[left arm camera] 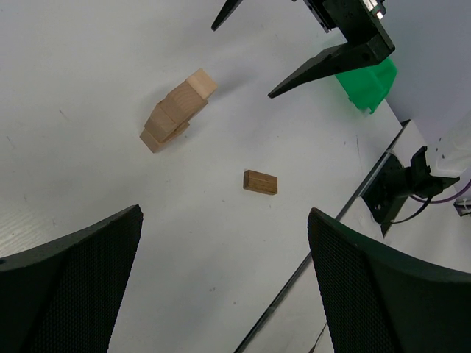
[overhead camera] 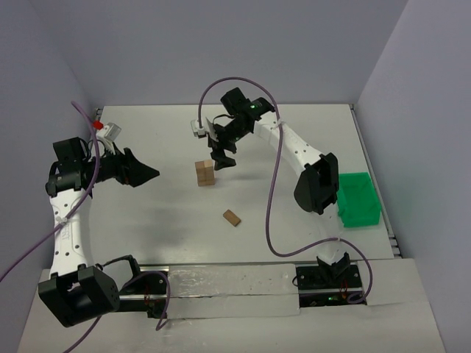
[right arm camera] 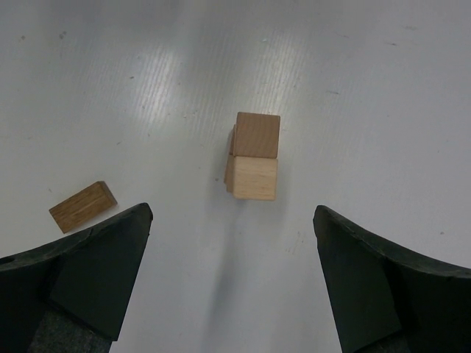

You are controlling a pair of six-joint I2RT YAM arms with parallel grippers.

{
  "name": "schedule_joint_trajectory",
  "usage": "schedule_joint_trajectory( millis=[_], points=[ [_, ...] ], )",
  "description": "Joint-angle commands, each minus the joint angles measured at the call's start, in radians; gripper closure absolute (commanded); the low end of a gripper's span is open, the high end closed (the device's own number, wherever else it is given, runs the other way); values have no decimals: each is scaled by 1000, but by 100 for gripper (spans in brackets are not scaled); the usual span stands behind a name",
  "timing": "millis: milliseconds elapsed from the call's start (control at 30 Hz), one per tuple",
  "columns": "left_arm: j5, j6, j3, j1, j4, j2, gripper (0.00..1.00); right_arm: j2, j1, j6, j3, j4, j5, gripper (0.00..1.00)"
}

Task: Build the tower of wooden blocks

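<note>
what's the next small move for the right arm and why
Probably lower the right gripper onto the stack: the jaws stand open and empty by it.

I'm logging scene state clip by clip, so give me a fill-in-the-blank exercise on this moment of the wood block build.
1. Apart from the short stack of light-brown wooden blocks, ___ loose darker-brown rectangular wooden block lies on the white table.
2. Of the left gripper and the right gripper, the one closer to the stack is the ___.
3. Both grippers' jaws stand ___, holding nothing.
4. The plastic bin at the table's right side is coloured ___.
Missing words: one; right; open; green.
</note>
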State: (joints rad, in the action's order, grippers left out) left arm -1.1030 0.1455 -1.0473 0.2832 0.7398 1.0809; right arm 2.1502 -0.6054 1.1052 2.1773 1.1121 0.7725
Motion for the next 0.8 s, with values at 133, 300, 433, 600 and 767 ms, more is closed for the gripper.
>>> schedule_joint_trajectory(
  millis=[133, 300, 433, 600, 767],
  points=[
    [-15, 12, 12, 2, -64, -9, 1, 55, -48, -99, 33, -83, -66, 1],
    [-14, 3, 21, 2, -72, -9, 1, 72, -68, -120, 19, -108, -117, 0],
    [-12, -11, 23, 2, -86, -6, 1, 100, -78, -142, 37, -135, -153, 0],
    [-6, -11, 25, 2, -85, -5, 1, 125, -90, -146, 39, -156, -192, 0],
    [-6, -17, 30, 2, -90, -5, 1, 145, -102, -136, 41, -154, -213, 1]
  ],
)
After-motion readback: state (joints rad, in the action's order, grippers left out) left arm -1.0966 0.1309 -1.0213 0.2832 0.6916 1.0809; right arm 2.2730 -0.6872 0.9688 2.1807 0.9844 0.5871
